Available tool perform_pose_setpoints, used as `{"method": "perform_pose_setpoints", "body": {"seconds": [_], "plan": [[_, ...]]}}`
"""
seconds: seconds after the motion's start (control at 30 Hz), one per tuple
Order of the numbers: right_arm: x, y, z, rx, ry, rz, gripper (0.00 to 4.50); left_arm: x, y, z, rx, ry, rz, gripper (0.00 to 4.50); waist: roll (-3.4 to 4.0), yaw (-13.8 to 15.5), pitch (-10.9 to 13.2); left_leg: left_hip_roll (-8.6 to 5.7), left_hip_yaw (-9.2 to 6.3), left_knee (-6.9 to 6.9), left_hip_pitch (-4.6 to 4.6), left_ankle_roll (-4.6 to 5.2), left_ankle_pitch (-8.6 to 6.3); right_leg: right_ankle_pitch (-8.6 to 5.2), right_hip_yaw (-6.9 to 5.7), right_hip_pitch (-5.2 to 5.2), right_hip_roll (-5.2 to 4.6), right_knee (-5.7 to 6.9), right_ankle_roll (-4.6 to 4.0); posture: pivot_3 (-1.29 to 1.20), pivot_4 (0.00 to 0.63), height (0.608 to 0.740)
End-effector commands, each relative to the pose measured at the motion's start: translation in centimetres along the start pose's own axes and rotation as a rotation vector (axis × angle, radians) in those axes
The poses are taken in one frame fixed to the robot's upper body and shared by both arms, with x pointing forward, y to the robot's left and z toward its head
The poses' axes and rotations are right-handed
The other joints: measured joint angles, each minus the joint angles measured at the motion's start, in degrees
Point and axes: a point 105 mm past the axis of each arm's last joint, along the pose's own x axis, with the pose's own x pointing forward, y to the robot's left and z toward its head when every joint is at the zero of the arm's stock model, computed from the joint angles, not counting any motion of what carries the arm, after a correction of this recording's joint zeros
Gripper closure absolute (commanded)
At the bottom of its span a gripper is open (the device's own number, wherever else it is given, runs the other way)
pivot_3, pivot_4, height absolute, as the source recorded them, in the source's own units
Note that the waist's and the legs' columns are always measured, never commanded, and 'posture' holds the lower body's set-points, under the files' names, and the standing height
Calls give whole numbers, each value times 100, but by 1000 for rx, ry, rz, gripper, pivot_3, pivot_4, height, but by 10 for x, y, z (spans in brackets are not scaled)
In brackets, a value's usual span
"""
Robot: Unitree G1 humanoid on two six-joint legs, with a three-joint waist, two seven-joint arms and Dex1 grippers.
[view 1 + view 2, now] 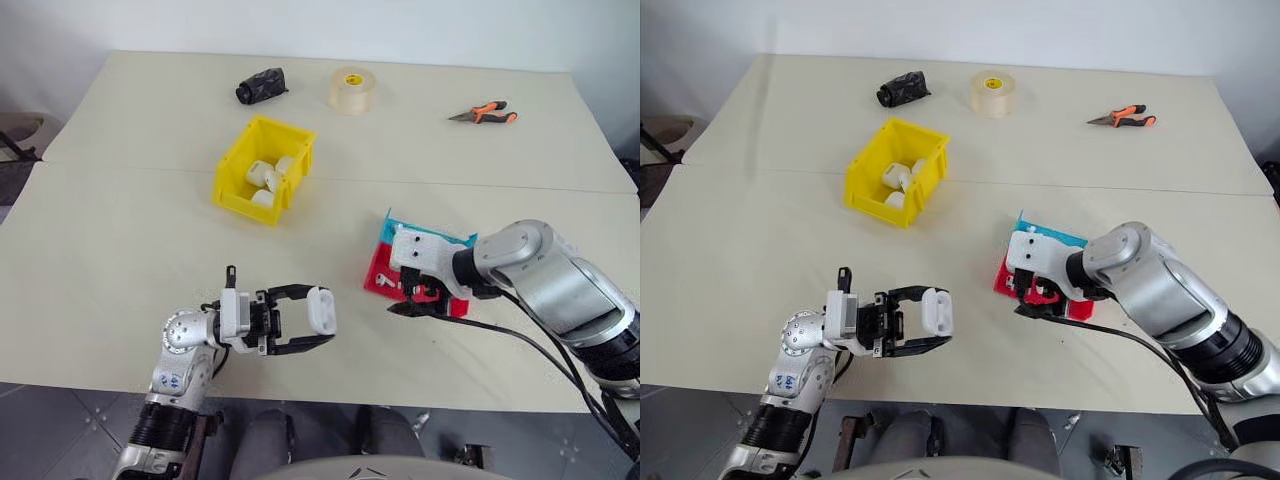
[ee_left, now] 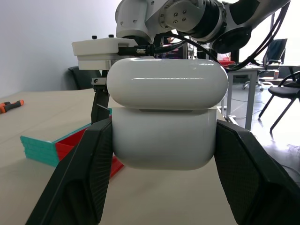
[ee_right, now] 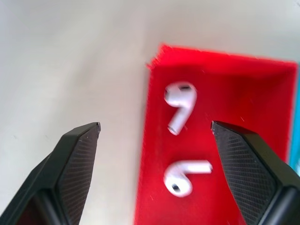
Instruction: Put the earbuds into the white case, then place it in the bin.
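**No legible text**

No words, numbers, brand names or signs can be read anywhere. A small blue mark is borne by a white sticker on the left arm (image 1: 169, 381) near the wrist, but it is too small to be made out. A yellow spot is seen on the core of the tape roll (image 1: 352, 89), and nothing on it can be deciphered.

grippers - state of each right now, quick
left gripper: shut on the white case, held above the table.
right gripper: open, holding nothing, over two earbuds lying on the red tray.
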Motion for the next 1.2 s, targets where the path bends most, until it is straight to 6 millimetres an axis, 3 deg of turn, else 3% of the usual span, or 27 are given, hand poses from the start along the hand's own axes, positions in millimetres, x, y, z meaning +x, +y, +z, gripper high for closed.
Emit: {"method": "perform_pose_setpoints", "body": {"seconds": [0.03,0.27,0.33,0.43,0.7,0.9,1.2], "plan": [[-11,-8,-4,-53,22,-44,515,4,0,12,36,-38,3,1704,0,7,0,0,0,0,0,0,0,0,0,0,0,0,0,0,150,740],[-27,-16,-22,-3,69,-53,515,6,0,12,40,-44,24,1704,0,-20,0,1,4,-1,2,0,0,0,0,0,1,-1,0,0,150,740],[-29,-16,-25,12,73,-53,795,7,0,11,38,-46,26,1704,0,-20,0,1,3,-2,2,0,0,0,0,0,0,-1,0,0,150,740],[-30,-12,-28,41,62,-43,1588,8,0,11,35,-50,28,1704,0,-25,0,1,3,-2,1,0,0,0,0,0,0,-1,0,0,150,740],[-26,-17,-38,66,70,-88,4384,9,1,11,32,-52,23,1704,0,-53,0,1,3,-2,1,0,0,0,0,0,0,-1,0,0,150,740],[-17,-21,-41,61,66,-118,4453,11,2,11,32,-55,19,1704,0,-64,0,2,4,-2,1,0,0,0,0,0,0,-1,0,0,150,740],[-11,-9,-40,62,58,-57,4453,12,1,11,31,-56,19,1704,0,-66,0,1,4,-2,2,0,0,0,1,1,0,-1,0,0,150,740]]}}
